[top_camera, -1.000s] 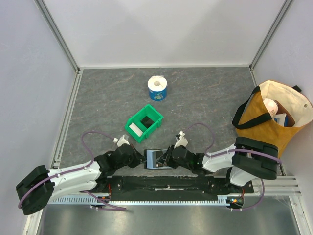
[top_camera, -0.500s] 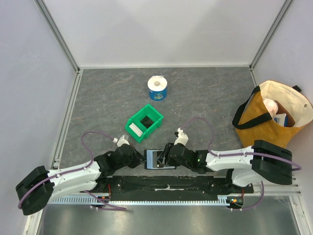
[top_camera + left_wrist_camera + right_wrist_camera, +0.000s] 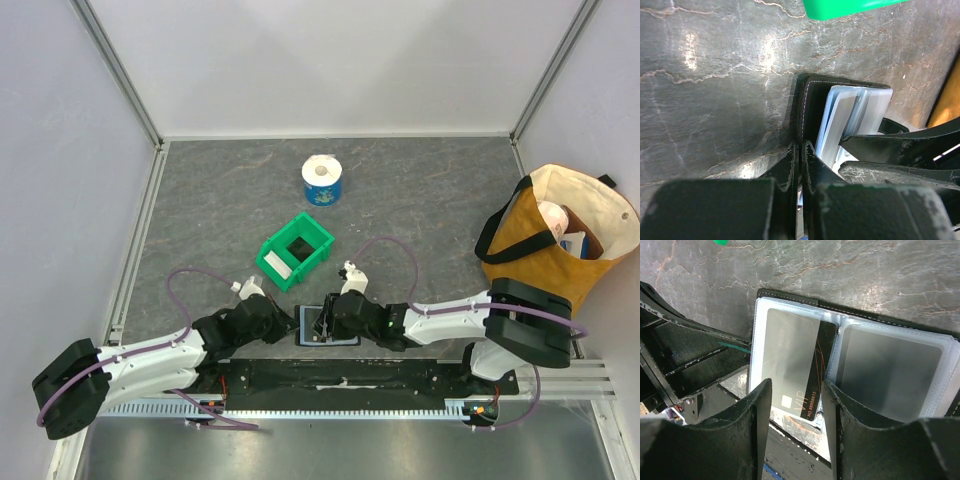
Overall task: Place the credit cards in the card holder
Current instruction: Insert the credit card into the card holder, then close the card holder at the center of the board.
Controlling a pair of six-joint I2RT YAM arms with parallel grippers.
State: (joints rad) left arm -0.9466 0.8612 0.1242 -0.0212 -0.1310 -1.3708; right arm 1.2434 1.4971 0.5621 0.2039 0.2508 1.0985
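The card holder (image 3: 335, 335) lies open at the table's near edge, its clear bluish pockets up. It also shows in the right wrist view (image 3: 790, 297) and the left wrist view (image 3: 805, 100). My left gripper (image 3: 801, 146) (image 3: 292, 323) is shut on its black left cover edge. A black credit card (image 3: 795, 360) marked VIP sits partly in the left pocket, its right end sticking out. My right gripper (image 3: 796, 385) (image 3: 322, 322) is open just above that card, one finger on each side. A white card (image 3: 278, 266) lies in the green bin (image 3: 312, 228).
The green bin stands just beyond the card holder, and its corner shows in the left wrist view (image 3: 850, 7). A toilet paper roll (image 3: 323, 180) stands farther back. An orange and white tote bag (image 3: 560, 235) sits at the right edge. The arms' black base rail (image 3: 340, 378) runs just in front of the card holder.
My right gripper has moved slightly left over the card holder. The left arm and the card holder have stayed put.
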